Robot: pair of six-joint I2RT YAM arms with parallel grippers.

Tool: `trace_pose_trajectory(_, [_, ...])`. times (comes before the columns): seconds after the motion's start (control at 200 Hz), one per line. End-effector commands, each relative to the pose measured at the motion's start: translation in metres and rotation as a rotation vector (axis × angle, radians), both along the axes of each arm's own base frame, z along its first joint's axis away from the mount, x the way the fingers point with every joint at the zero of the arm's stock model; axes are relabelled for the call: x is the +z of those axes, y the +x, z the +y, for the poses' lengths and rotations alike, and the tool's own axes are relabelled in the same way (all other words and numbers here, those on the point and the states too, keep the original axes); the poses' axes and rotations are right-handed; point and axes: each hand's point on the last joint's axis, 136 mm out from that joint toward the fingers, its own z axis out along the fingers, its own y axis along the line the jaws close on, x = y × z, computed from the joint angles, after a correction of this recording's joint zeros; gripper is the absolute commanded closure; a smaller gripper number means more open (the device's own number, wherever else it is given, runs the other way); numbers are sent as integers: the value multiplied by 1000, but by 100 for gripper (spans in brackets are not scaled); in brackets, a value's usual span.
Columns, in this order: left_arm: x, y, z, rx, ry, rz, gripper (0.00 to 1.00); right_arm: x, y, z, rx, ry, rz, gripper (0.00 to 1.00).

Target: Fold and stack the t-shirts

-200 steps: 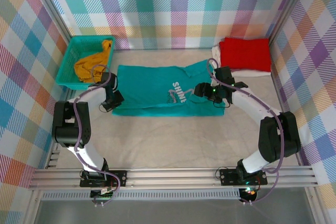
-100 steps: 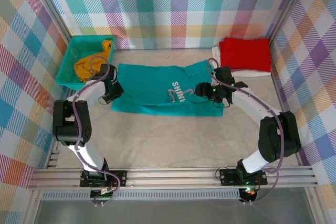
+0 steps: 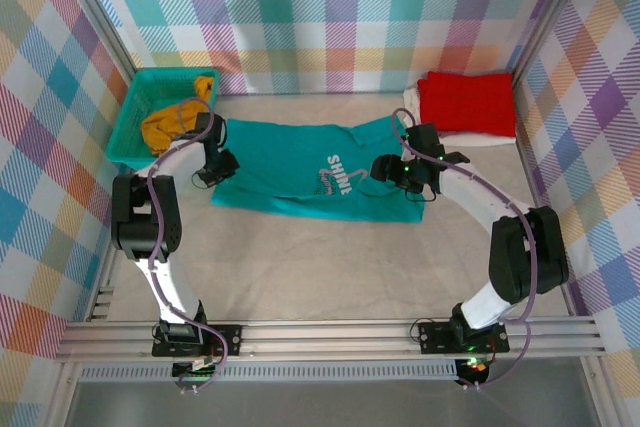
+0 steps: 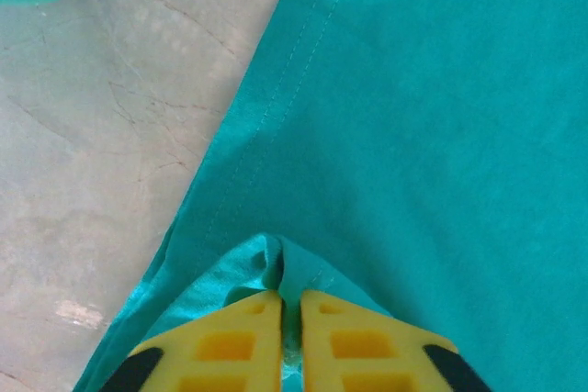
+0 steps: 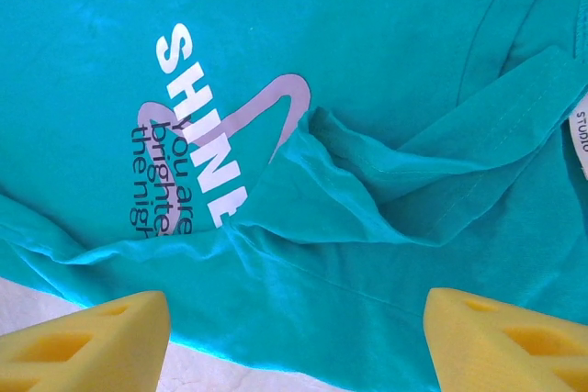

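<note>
T-shirt (image 3: 290, 172) teal, rumpled | left claw (image 4: 291, 308) pinching its edge | right claw (image 5: 296, 319) released

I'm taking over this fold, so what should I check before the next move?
1. Left gripper pinching teal shirt's edge: ok.
2. Right gripper open, empty, over the teal shirt right of the print: ok.
3. Teal shirt lying flat: not ok, cloth bunched beside the print.
4. Pinch catches both layers: cannot tell.
5. Red shirt folded on white shirt: ok.
6. Yellow shirt in basket, apart from the teal shirt: ok.
</note>
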Motion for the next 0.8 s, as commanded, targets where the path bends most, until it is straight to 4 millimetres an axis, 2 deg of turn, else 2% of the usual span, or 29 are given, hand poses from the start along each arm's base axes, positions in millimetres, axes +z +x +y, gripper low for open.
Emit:
trace_pose_trajectory(0.0, [11, 5, 10, 8, 22, -16, 85, 14, 3, 2, 4, -2, -33, 26])
trace_pose_trajectory(0.115, [18, 13, 13, 11, 32, -41, 85, 15, 2, 2, 7, 3, -32, 26])
trace_pose_trajectory(0.235, [27, 20, 11, 5, 26, -60, 92, 15, 0, 2, 9, 5, -30, 26])
trace_pose_trajectory(0.355, [30, 19, 11, 15, 20, -86, 88, 16, 0, 1, 6, 3, -35, 26])
trace_pose_trajectory(0.4, [27, 20, 11, 12, 12, -84, 95, 16, 0, 1, 5, 1, -37, 26])
trace_pose_trajectory(0.425, [24, 21, 11, 7, 12, -75, 96, 16, 0, 1, 6, 2, -36, 26])
trace_pose_trajectory(0.48, [21, 26, 10, -8, 15, -48, 90, 15, 1, 2, 12, 2, -37, 26])
trace_pose_trajectory(0.53, [17, 31, 11, -10, 23, -28, 77, 15, 2, 3, 15, 1, -36, 26])
trace_pose_trajectory(0.65, [19, 36, 19, 43, 53, -61, 73, 15, 4, 2, 7, -5, -37, 26])
trace_pose_trajectory(0.71, [24, 34, 24, 73, 67, -89, 67, 16, 4, 1, 4, -5, -39, 26])
trace_pose_trajectory(0.795, [32, 27, 25, 90, 62, -107, 66, 16, 3, 2, 9, 0, -41, 26])
